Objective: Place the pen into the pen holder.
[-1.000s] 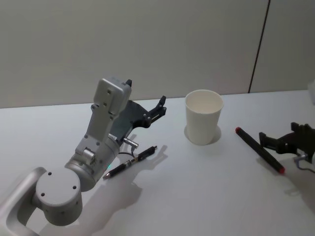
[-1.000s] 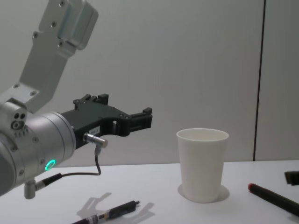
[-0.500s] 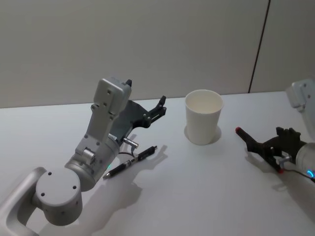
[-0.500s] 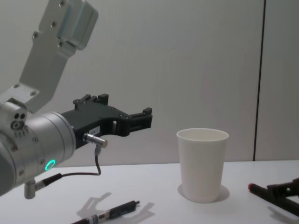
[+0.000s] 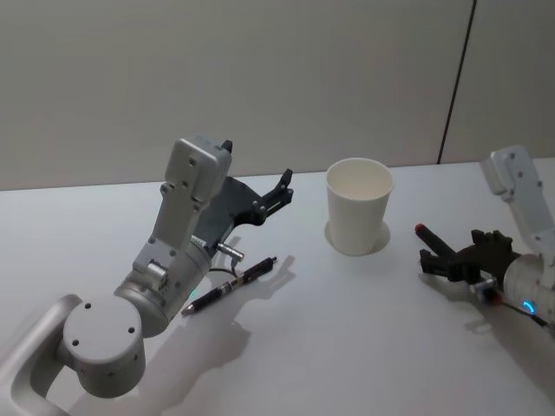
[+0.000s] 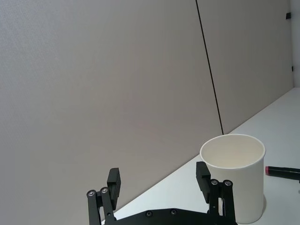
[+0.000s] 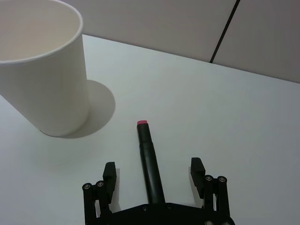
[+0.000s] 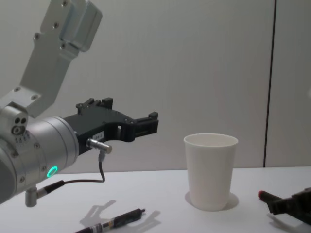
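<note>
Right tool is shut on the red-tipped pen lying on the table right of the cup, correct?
Not shut. The right tool is open, jaws apart on either side of the red-tipped pen, as the right wrist view shows. The rest holds.

This looks like a robot lab or test room. A big silver-grey metal robot arm (image 5: 178, 217) with a small green light stands at a smooth white table (image 5: 347, 347). On the table are a plain white paper cup (image 5: 358, 208), a black pen with a red tip (image 7: 149, 159) and a thin black pen (image 5: 232, 284). Behind is a plain grey panel wall (image 5: 217, 78) with one dark seam (image 5: 457, 78).
</note>
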